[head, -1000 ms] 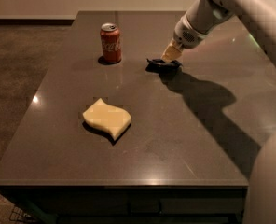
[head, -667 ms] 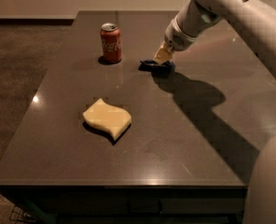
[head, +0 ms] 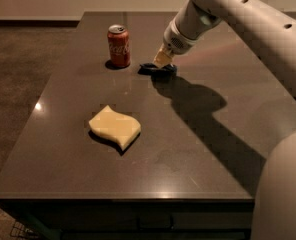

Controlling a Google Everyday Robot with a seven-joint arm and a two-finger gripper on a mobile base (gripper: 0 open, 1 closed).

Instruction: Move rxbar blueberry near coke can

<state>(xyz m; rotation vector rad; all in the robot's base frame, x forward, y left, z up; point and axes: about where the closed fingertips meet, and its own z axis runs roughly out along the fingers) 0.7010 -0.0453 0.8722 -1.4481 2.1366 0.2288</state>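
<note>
Both the snack bar (head: 157, 70) and the hand (head: 162, 61) have shifted left toward the can (head: 118, 46). The snack bar lies on the desk (head: 188, 149) just right of the can; the hand is down on it, gripper partly open and still opening.

One cam only, so no 2nd view to share w/. It sits high by the near edge of the table (head: 63, 159), looking down & fwd at a slant across the top toward the far edge and wall. Mid-range: nearly the whole tabletop fits, floor showing on the left. The robot's pale body (head: 283, 194) fills the btm-right corner, close to the lens; the arm (head: 238, 14) enters from top right. The gripper (head: 161, 60) sits upper centre, far part of the table, just right of the coke can (head: 118, 45), down at the rxbar blueberry (head: 157, 70).
</note>
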